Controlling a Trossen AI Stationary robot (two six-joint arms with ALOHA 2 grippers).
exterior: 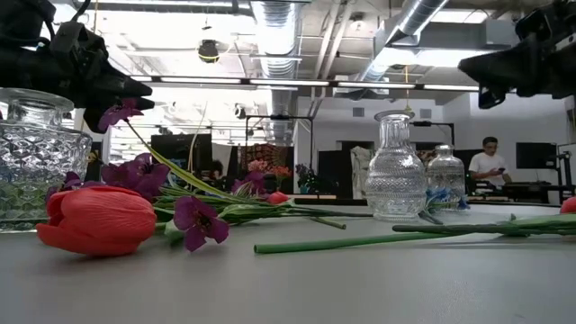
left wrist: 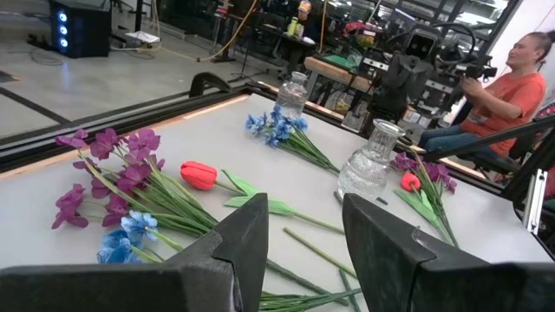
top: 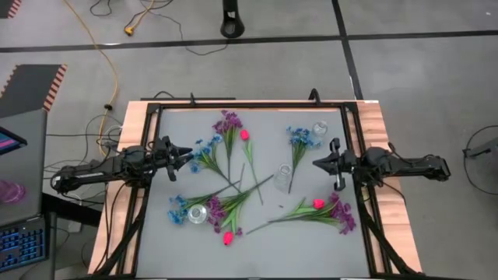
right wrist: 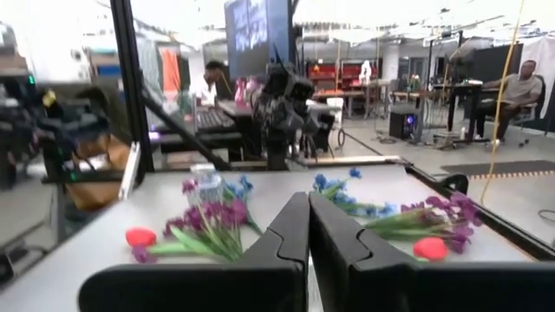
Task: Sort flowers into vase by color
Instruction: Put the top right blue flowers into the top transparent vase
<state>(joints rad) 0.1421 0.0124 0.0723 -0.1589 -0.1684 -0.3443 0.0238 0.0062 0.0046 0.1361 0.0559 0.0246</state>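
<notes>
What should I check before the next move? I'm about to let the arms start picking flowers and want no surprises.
1. Left gripper open and empty: ok; its jaws stand apart with nothing between them.
2. Right gripper ready to grasp: not ok; its fingers are shut and must open first.
3. Flower within reach of the left gripper: ok; a blue bunch lies just ahead of it.
4. Vases upright: ok for the middle vase and the far vase; the near vase ok too.
5. Stems free to lift: not ok; the purple bunch lies crossed with other stems.
6. Any flower in a vase already: none seen.
</notes>
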